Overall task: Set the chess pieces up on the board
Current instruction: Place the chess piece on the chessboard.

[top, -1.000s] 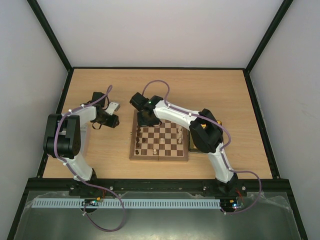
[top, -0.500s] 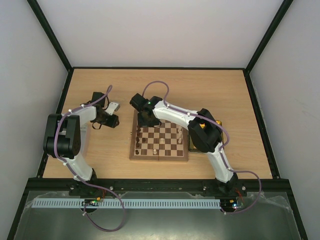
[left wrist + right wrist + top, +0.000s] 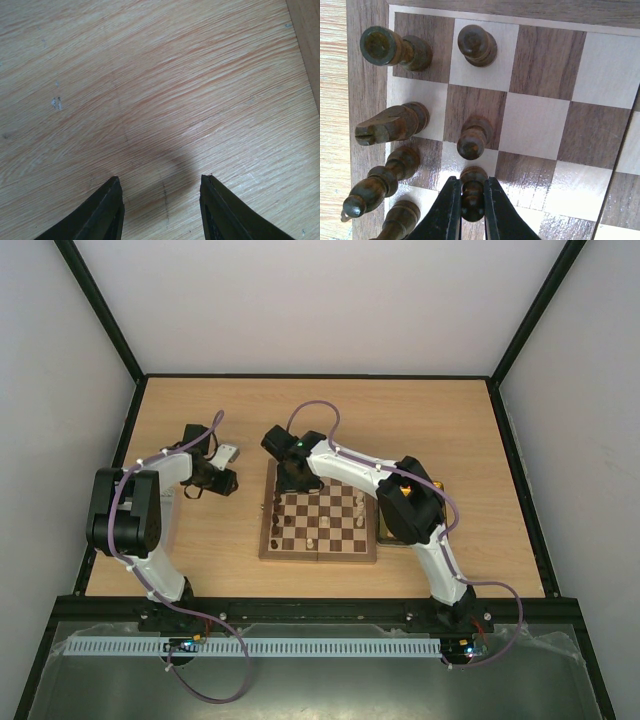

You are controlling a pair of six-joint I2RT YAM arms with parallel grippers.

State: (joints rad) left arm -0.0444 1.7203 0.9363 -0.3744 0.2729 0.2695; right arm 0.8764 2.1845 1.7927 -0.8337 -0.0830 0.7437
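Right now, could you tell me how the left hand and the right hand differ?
The left hand stands open and holds nothing; the right hand is closed on a dark pawn. The left hand hangs over bare table, off the board; the right hand is over the board, beside other dark pieces. Both are dark and aimed down at the surface.

Board (image 3: 318,556) on table (image 3: 200,420); chess pieces (image 3: 472,137) on board, most along left, right edges.
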